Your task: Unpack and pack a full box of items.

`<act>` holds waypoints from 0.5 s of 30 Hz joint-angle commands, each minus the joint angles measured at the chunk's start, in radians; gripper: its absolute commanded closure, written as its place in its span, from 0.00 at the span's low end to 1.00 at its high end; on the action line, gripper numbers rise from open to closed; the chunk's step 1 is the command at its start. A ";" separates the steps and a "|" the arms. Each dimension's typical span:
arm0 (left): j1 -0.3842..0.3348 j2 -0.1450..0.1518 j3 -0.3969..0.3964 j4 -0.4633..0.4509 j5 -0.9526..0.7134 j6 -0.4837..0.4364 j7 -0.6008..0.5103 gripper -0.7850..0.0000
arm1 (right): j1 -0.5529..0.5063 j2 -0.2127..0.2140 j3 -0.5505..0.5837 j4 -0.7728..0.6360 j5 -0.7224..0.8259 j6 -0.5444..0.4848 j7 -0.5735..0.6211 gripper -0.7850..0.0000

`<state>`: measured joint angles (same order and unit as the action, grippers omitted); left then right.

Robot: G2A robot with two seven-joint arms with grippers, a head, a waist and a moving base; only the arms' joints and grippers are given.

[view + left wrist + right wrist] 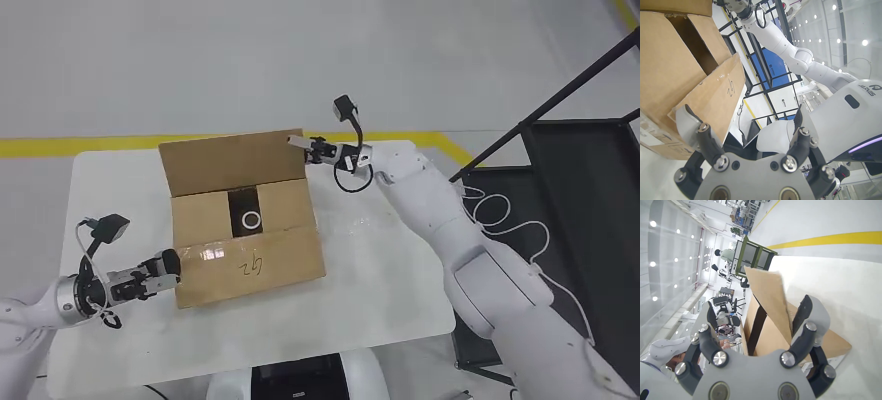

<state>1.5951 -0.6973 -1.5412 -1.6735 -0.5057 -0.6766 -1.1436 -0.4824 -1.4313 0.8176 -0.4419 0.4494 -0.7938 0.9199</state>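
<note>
Our brown cardboard box (210,215) sits mid white counter (380,270). Left fingers (685,121) are spread loose at the near flap (255,265), right fingers (815,311) spread at the far flap (235,158). We'd push both outward evenly so the box doesn't skid.

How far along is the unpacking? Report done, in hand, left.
Done: on the box, the far flap and near flap are open. In hand: the left gripper, open, sits at the near flap's corner; the right gripper, open, at the far flap's corner. Left: the inner flaps half cover a dark item inside, so unpacking and repacking remain.
</note>
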 commanded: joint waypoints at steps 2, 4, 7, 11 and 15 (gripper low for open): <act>-0.002 0.004 0.006 0.003 0.005 -0.002 0.002 0.00 | 0.011 0.000 0.017 0.010 0.039 -0.055 0.052 0.00; -0.005 0.007 0.009 0.004 0.004 -0.005 0.005 0.00 | 0.005 0.003 0.018 -0.028 0.058 -0.039 0.068 0.00; -0.005 0.010 0.008 0.009 0.001 -0.014 0.014 0.00 | -0.020 0.021 0.013 -0.112 0.072 -0.007 0.100 0.00; -0.002 0.014 0.013 0.012 0.000 -0.018 0.018 0.00 | -0.063 0.061 0.009 -0.238 0.072 0.047 0.154 0.00; 0.000 0.017 0.026 0.009 0.009 -0.021 0.021 0.00 | -0.105 0.103 0.005 -0.338 0.043 0.090 0.196 0.00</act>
<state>1.5950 -0.6812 -1.5187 -1.6637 -0.4996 -0.6963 -1.1240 -0.5764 -1.3395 0.8235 -0.7533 0.5000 -0.7135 1.1069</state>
